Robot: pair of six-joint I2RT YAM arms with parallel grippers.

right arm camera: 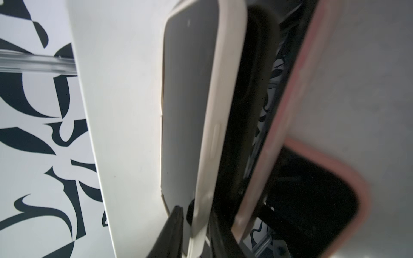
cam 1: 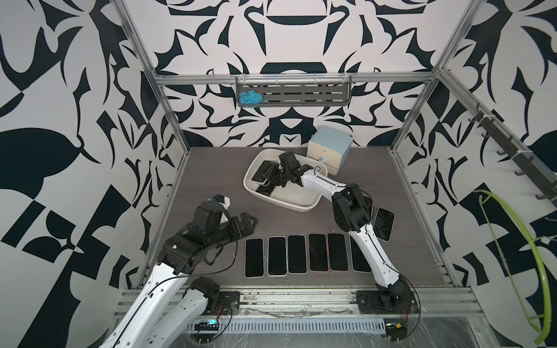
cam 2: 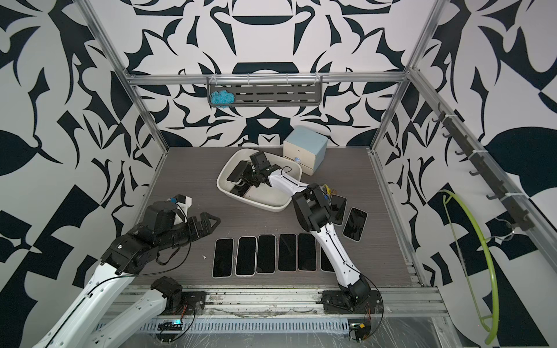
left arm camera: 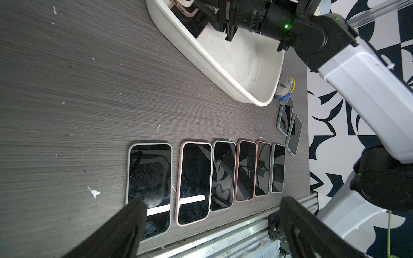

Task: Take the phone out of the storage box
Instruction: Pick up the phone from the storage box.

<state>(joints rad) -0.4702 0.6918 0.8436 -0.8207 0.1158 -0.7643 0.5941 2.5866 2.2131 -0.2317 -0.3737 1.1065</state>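
Phone (right arm camera: 190,100) in a cream case sits inside the storage box (cam 1: 280,202), tipped up off the box floor and leaning toward the wall nearest the bench's (cam 1: 211,180) left edge. The right claw (right arm camera: 195,212) reaches over the rim into the box. In the right wrist view its dark fingers (right arm camera: 173,225) stand on either side of the phone's cased edge, close against it. It looks clenched on that edge, though how firm the pinch is I cannot tell. The tilt probably matters, since a phone lying flat on the floor would offer the jaws no face to close on.

A second, pink-cased phone (cam 1: 266,190) lies in the box just beside it, so the lift should go straight up to avoid dragging it.

The box stands toward the bench's far edge, next to a small two-drawer cabinet (cam 1: 330,150). Six phones (cam 1: 307,254) lie screen-up in a tidy row along the near edge, with two more (cam 1: 384,224) near the right edge. They are likely set out that way to leave room for the next one.

The left claw (cam 1: 246,226) is released, its jaws spread wide. It hovers over the near left part of the bench, well apart from the box and seemingly parked clear of the right arm.
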